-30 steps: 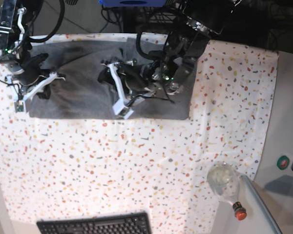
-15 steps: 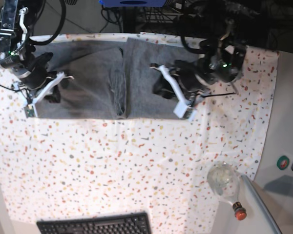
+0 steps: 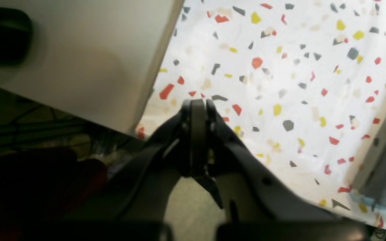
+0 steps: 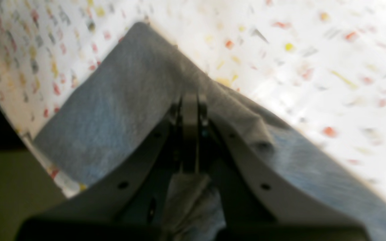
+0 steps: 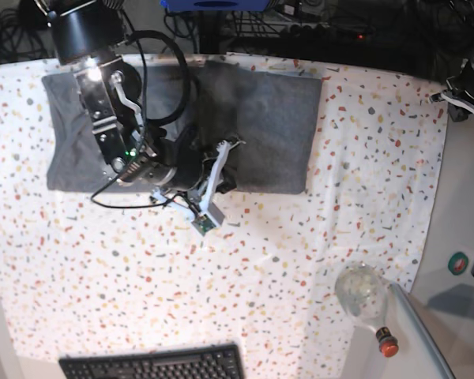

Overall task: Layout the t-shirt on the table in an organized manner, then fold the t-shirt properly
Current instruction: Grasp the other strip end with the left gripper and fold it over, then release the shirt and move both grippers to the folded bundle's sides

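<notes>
T-shirt (image 5: 261, 118) lies at 12 o'clock on the surface (image 5: 300, 260); right gripper (image 4: 189, 110) jaws together, empty above it, left gripper (image 3: 198, 110) jaws together, empty at 2 o'clock.

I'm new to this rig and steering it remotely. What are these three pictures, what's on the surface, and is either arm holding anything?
This is a two-armed robot. The base view looks down on the table, covered by a speckled cloth. A grey t-shirt lies along its far edge, with a clear bottle and a keyboard nearer the camera. The other two pictures come from cameras on the wrists, looking along each arm's fingers. The right gripper is shut with nothing in it, above the t-shirt. The left gripper is shut with nothing in it, out past the table's corner beside a plain white counter.
</notes>
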Robot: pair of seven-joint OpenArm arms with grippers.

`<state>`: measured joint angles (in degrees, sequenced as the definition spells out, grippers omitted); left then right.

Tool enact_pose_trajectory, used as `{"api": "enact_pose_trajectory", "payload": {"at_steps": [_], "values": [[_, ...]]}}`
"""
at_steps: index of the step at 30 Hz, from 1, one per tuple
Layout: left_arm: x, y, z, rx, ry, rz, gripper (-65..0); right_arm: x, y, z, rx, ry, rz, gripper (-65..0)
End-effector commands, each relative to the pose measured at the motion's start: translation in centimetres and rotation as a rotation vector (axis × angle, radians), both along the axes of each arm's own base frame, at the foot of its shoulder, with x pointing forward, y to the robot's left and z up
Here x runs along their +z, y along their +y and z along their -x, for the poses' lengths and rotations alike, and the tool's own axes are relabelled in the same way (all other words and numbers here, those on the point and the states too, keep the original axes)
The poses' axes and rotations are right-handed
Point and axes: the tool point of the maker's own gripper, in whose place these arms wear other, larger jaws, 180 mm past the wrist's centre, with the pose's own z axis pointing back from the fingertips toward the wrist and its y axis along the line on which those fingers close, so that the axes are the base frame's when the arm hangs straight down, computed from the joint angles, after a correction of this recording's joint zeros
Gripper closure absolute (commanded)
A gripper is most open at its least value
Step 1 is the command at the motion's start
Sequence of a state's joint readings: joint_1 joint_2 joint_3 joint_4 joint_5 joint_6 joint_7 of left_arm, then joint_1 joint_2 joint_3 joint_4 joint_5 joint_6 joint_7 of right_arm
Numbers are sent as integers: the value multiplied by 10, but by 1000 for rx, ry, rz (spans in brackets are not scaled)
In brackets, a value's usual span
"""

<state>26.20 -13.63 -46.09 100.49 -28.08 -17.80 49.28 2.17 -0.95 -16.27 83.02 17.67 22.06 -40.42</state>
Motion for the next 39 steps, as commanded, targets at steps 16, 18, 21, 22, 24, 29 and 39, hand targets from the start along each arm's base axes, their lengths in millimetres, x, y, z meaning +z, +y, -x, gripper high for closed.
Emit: {"api": "enact_pose_trajectory", "payload": {"at_steps": [16,18,21,22,24,29,39], "values": [[1,-4,-14,-39,-40,17,0,2,-138,-21,-329,-33,71,0],[-1,-3,-13,-36,-36,20,0,16,-179,-18,-445,-63,89,0],[-5,-2,-14,-29,-58,26,0,23,-242,-3,-596,-23,157,0],[-8,-6,-18,-46,-74,28,0,22,-258,2,-617,5,188,-29],[-16,-19,-25,-106,-93,25,0,18,-283,12,-605,33,246,-248],[-42,-58,-35,-267,-90,-32,0,-9,-320,38,-571,106,246,-500],[-72,-88,-46,-263,-106,42,0,-50,-328,53,-595,236,172,-500]]}}
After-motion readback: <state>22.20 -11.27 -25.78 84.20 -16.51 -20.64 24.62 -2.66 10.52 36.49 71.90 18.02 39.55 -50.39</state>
